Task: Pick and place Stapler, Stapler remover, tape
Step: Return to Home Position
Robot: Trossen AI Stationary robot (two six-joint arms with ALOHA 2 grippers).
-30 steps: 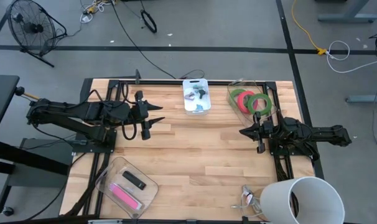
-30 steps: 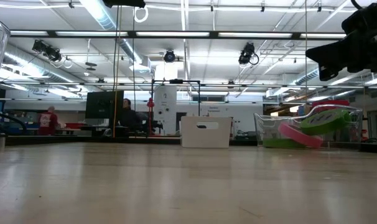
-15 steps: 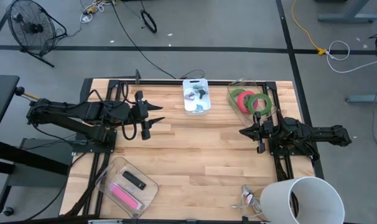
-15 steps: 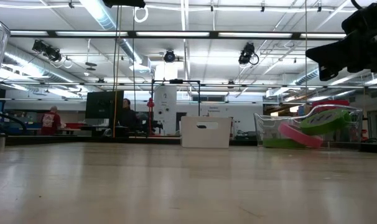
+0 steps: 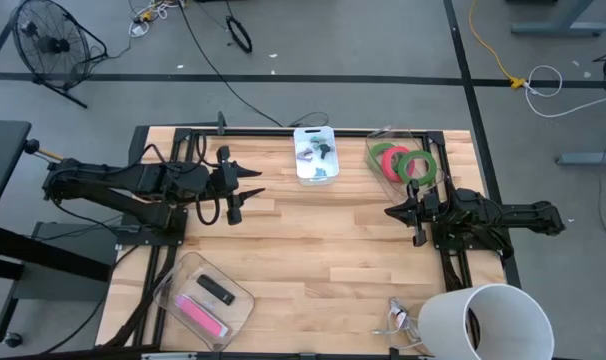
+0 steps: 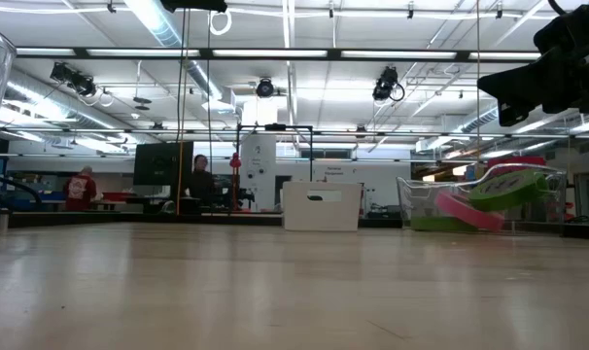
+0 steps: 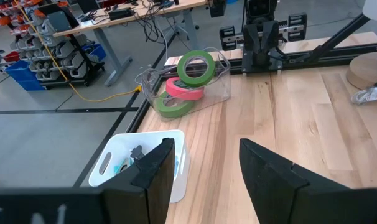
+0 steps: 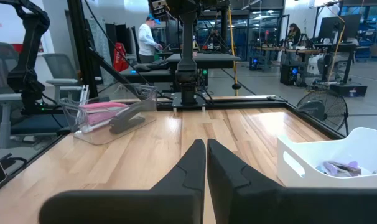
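The tape shows as two green rolls point(image 7: 196, 67) point(image 7: 173, 107) and a red roll point(image 7: 185, 89), stacked leaning in a clear container point(image 5: 403, 160) at the table's far right. A pink stapler point(image 5: 201, 315) lies in a clear tray point(image 5: 203, 295) at the near left, beside a small black thing point(image 5: 215, 290). Small dark and grey items point(image 5: 318, 150) lie in a white bin point(image 5: 316, 157) at the far middle. My left gripper point(image 5: 245, 193) point(image 7: 207, 168) hangs open above the table's left part with nothing between its fingers. My right gripper point(image 5: 387, 212) point(image 8: 205, 163) is shut and empty at the right side.
A large white cup point(image 5: 488, 320) stands at the near right corner, with a bundled white cord point(image 5: 398, 318) beside it. Bare wooden tabletop point(image 5: 323, 250) spreads between the two arms. People stand at desks in the room beyond the table.
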